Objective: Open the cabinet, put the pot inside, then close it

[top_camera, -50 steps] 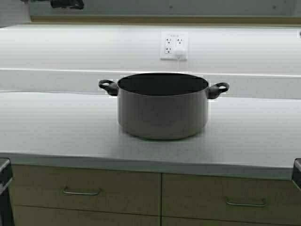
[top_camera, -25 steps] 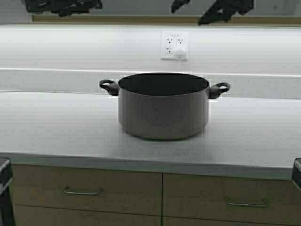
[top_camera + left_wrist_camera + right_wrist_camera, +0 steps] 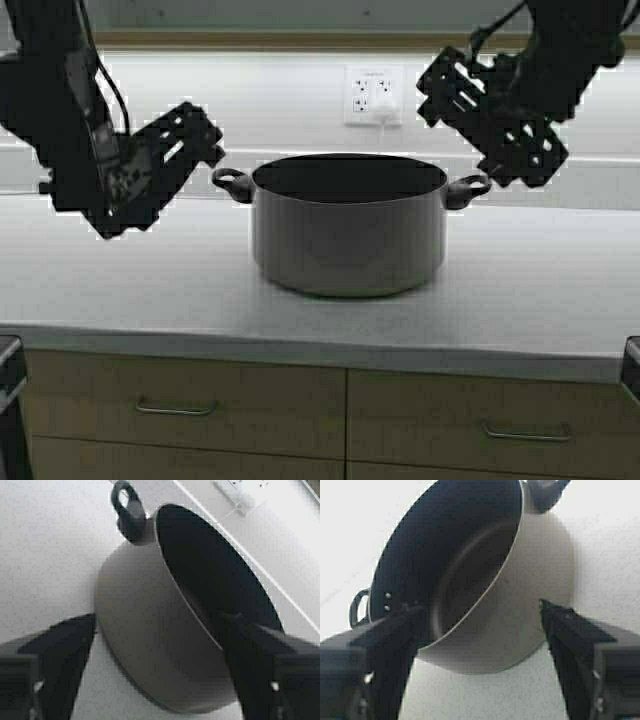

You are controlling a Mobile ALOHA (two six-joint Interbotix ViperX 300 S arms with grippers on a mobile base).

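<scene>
- The left claw [image 3: 190, 135] hangs in the air just beside the pot's [image 3: 348, 235] left handle [image 3: 231, 184], its fingers spread wide and gripping nothing.
- In the left wrist view, its two dark fingers [image 3: 55, 655] stand far apart, with the pot's grey wall [image 3: 150, 630] showing in the gap between them; nothing touches them.
- The right claw [image 3: 480, 115] hovers above and just behind the pot's right handle [image 3: 467, 189], also spread wide, empty and clear of the pot.
- In the right wrist view, the fingers [image 3: 580, 645] frame the pot's dark inside [image 3: 455, 565] from above.
- The pot stands upright on the pale worktop [image 3: 120, 280], about midway between the two claws, with no lid.
- Behind it, a white wall socket [image 3: 371, 95] sits on the back wall, with a plug in it.
- Below the worktop's front edge are tan drawer fronts [image 3: 180, 400] with horizontal metal handles [image 3: 176, 407].
- No two-door cabinet can be made out in these views.
</scene>
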